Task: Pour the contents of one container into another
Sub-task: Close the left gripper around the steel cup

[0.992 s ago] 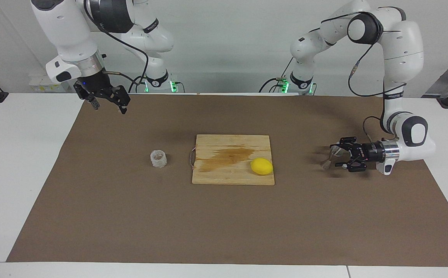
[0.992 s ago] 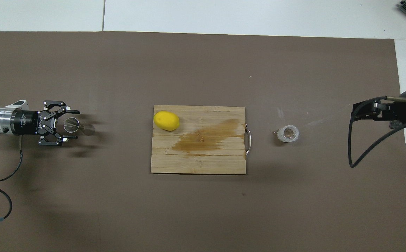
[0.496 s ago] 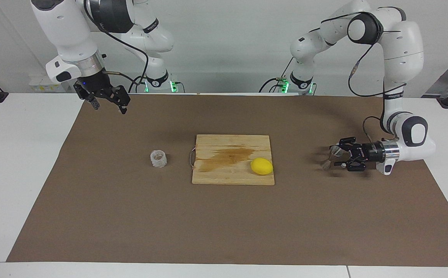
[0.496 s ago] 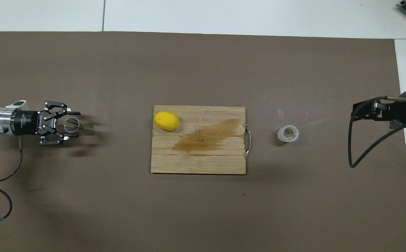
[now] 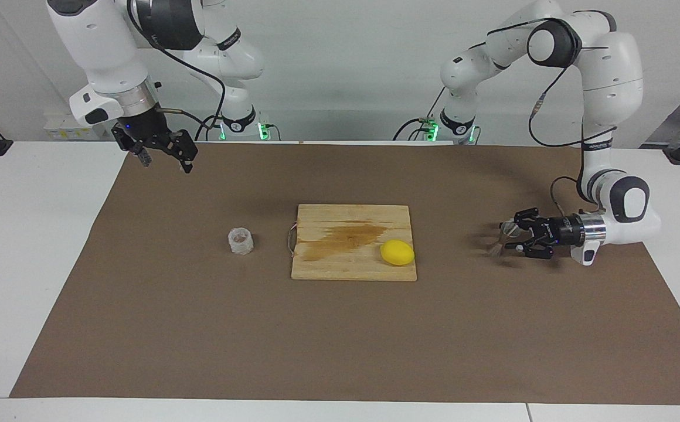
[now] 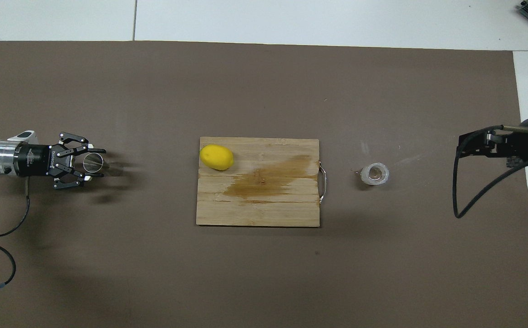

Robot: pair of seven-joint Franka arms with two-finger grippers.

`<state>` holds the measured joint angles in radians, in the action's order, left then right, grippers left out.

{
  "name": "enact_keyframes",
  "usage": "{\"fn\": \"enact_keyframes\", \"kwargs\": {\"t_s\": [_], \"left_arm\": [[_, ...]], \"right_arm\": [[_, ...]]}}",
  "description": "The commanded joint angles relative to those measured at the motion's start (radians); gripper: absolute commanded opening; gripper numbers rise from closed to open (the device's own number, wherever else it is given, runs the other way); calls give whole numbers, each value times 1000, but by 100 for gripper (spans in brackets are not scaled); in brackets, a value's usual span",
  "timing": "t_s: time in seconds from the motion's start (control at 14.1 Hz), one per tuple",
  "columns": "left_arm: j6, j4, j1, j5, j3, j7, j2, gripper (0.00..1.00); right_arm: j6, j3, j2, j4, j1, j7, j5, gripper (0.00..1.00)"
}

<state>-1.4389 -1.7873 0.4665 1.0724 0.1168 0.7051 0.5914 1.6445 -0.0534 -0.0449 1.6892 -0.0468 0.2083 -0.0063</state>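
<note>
The grey metal hourglass jigger (image 5: 500, 237) stands upright on the brown mat at the left arm's end of the table. My left gripper (image 5: 511, 237) lies level and low, its open jaws partly closed around the jigger's waist, one finger on each side; contact does not show. The crinkled translucent cup (image 5: 240, 241) stands alone on the mat beside the cutting board, toward the right arm's end; from overhead the cup (image 6: 375, 174) shows something brownish inside. My right gripper (image 5: 164, 157) hangs open and empty, raised over the mat's end edge by its own base, waiting.
A wooden cutting board (image 5: 340, 266) with a dark wet stain and a metal handle lies mid-table between cup and jigger. A yellow lemon (image 5: 397, 252) rests on the board's corner toward the jigger. The brown mat (image 5: 340, 340) covers most of the white table.
The left gripper's jaws have narrowed around the jigger over the last second. The jigger, the cup and the right arm have not moved.
</note>
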Motion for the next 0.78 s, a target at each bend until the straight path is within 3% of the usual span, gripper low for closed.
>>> {"fn": "enact_keyframes", "kwargs": {"t_s": [0.0, 0.71], "left_arm": [[28, -17, 0, 20, -8, -33, 1, 57], [23, -17, -3, 18, -11, -39, 8, 56]], "right_arm": [[0, -8, -24, 24, -18, -20, 26, 100], [0, -8, -24, 24, -19, -20, 25, 100]]}}
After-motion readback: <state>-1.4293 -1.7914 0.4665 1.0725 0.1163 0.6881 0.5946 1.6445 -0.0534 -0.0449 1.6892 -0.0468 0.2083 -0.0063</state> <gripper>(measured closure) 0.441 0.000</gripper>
